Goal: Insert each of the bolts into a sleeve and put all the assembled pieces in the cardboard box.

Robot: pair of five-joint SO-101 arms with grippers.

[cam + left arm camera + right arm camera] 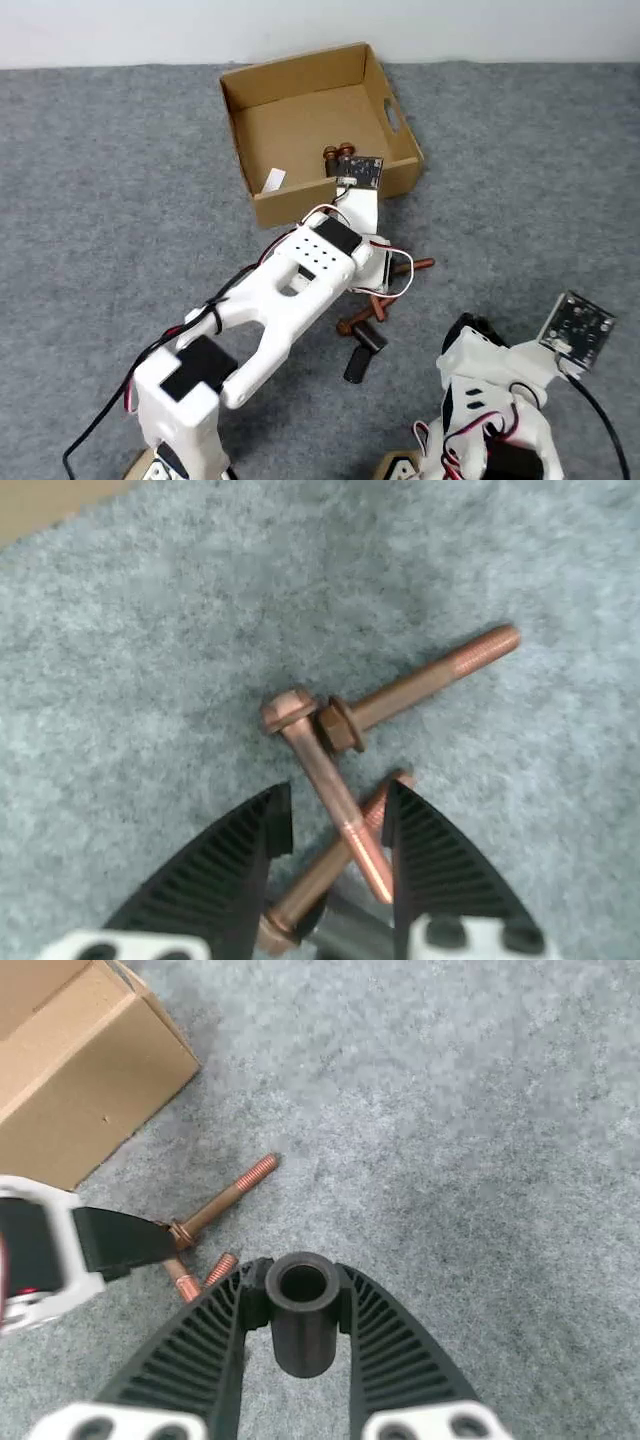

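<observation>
Two crossed bolts on carpet at the box's near side, shafts lengthwise between the left gripper's parted jaws; right gripper close by, clamped on a sleeve, bore facing up.

The cardboard box is located at the table's far edge; bolts and a sleeve are scattered mid-table.

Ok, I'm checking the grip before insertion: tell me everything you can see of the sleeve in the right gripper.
The sleeve is a short, dark, matte tube, metal or plastic, with thick walls and a round, open, empty bore. The right gripper clamps it between two ribbed black fingers near its open end, over grey carpet.
</observation>
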